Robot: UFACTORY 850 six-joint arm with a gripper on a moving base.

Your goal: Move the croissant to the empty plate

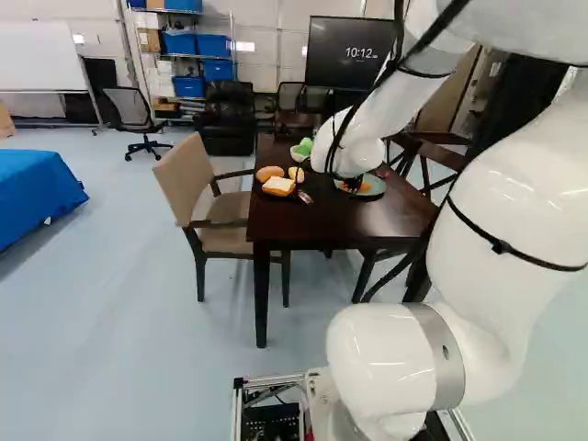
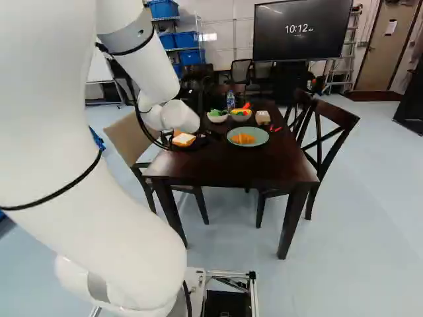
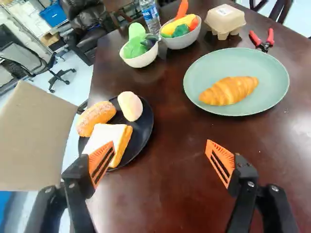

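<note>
One croissant (image 3: 228, 91) lay on the green plate (image 3: 233, 62), which bore nothing else; by my judgement the move was done, and only backing clear remained. The gripper (image 3: 160, 153) stood wide open on the dark plate's side of the green plate, with nothing between its fingers. No bare plate showed. The likeliest trouble was a needless second pick, caused by hunting for an empty plate. A low sweep toward the green plate could catch its rim and slide it; dropping straight down could press a finger into the sandwich (image 3: 104, 136) on the dark plate (image 3: 141, 141), since one finger overlapped it in the wrist view. The croissant lay flat, its long axis slightly aslant across the green plate, one tip pointing roughly toward the dark plate, the other toward the green plate's opposite rim.
</note>
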